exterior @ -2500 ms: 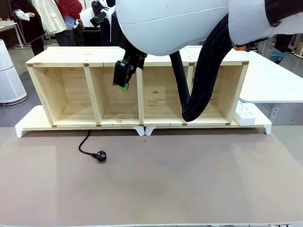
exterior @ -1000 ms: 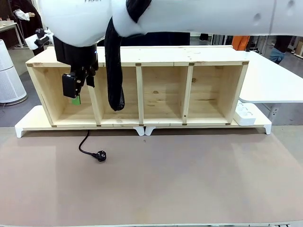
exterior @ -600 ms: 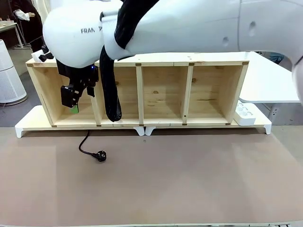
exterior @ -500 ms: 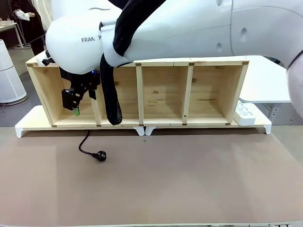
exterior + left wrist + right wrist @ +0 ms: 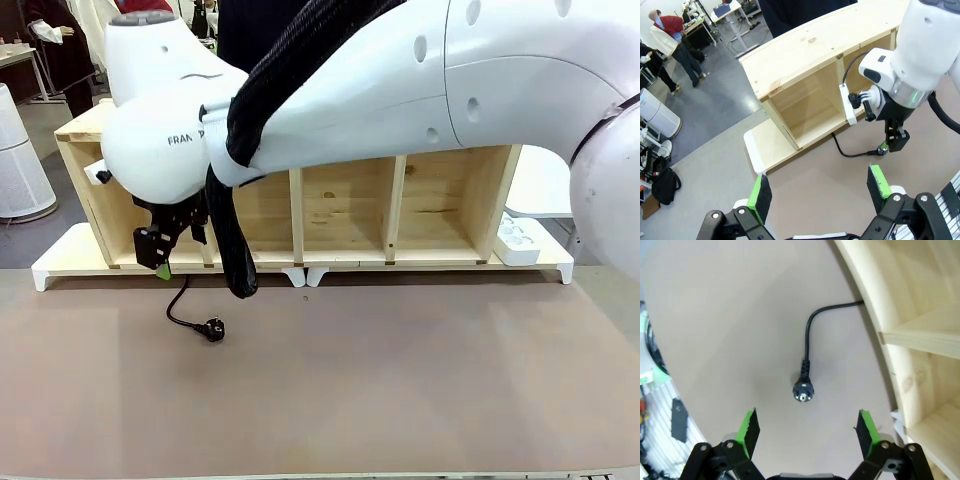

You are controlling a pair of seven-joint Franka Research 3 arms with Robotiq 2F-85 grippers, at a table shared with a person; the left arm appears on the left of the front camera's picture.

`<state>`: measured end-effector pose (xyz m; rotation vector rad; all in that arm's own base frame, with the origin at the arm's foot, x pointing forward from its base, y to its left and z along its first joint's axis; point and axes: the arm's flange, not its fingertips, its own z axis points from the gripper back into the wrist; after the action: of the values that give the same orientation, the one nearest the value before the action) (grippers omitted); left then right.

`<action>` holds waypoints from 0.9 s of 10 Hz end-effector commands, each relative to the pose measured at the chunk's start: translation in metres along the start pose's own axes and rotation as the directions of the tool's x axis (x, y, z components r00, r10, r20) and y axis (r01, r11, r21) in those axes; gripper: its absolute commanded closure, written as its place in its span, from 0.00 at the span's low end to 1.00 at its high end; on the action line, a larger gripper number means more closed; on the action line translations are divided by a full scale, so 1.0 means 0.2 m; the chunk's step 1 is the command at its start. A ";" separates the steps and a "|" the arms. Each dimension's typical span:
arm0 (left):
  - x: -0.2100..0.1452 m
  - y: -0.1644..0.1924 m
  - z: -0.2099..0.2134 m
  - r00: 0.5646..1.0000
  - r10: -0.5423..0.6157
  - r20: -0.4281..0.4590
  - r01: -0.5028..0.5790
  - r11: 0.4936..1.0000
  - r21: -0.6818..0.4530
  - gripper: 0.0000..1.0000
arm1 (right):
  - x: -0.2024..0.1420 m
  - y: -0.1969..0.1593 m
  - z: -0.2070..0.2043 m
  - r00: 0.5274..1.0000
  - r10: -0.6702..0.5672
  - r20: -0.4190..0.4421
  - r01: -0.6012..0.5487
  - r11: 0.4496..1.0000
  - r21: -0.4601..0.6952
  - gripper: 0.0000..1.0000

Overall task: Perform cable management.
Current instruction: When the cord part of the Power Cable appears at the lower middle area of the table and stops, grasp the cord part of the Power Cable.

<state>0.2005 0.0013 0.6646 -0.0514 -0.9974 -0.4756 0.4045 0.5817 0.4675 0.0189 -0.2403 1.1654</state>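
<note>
One open right tool (image 5: 807, 434) is hovering directly above the plug (image 5: 804, 391) of the cable (image 5: 807, 340). It is probably aligning for a grasp.

Glossy black cable (image 5: 807, 340), matt brown tabletop (image 5: 400, 380) — pale bare-wood shelf (image 5: 345, 215)

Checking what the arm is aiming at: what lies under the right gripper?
The plug of the cable lies on the table below the open right gripper. The cable curves off to the wooden shelf, where its far end is covered.
</note>
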 end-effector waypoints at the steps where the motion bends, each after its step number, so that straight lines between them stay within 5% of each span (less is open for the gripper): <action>1: 0.01 0.00 0.00 1.000 0.014 0.011 -0.014 1.000 -0.003 0.00 | -0.07 0.04 -0.08 0.999 -0.039 0.026 0.040 0.998 -0.041 0.00; 9: 0.01 0.00 0.00 1.000 0.014 0.011 -0.014 1.000 -0.003 0.00 | -0.17 0.09 -0.32 0.997 -0.075 -0.003 0.075 0.992 -0.103 0.00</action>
<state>0.2005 0.0013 0.6646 -0.0514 -0.9974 -0.4756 0.3966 0.5678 0.3993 -0.0307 -0.2719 1.0883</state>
